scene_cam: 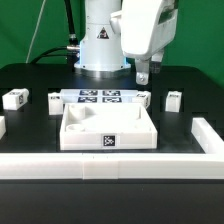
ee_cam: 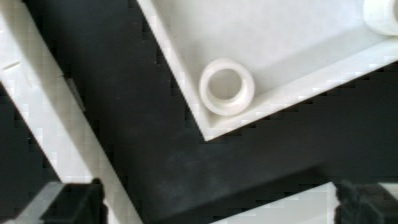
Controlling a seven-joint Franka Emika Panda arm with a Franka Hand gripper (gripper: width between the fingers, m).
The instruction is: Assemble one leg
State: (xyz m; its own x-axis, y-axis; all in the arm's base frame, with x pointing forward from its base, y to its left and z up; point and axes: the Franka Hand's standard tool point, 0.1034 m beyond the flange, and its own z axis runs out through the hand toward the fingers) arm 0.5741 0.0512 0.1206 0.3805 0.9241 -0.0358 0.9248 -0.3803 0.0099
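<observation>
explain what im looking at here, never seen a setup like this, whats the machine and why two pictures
The exterior view is shot from a camera standing off the machine. The big white thing at the back is a robot arm on a black table; at its end hangs a two-finger gripper, which is open and holds nothing.

In the middle lies a large white square tray-like piece with a raised rim. Behind it is a flat white marker board with printed tags. Scattered around are small white stubby plastic posts with black-and-white tags, the legs, for example one at that view's left and one at its right.

The wrist view comes from a camera on the arm's wrist, looking down: it shows a tray corner with a round socket.
</observation>
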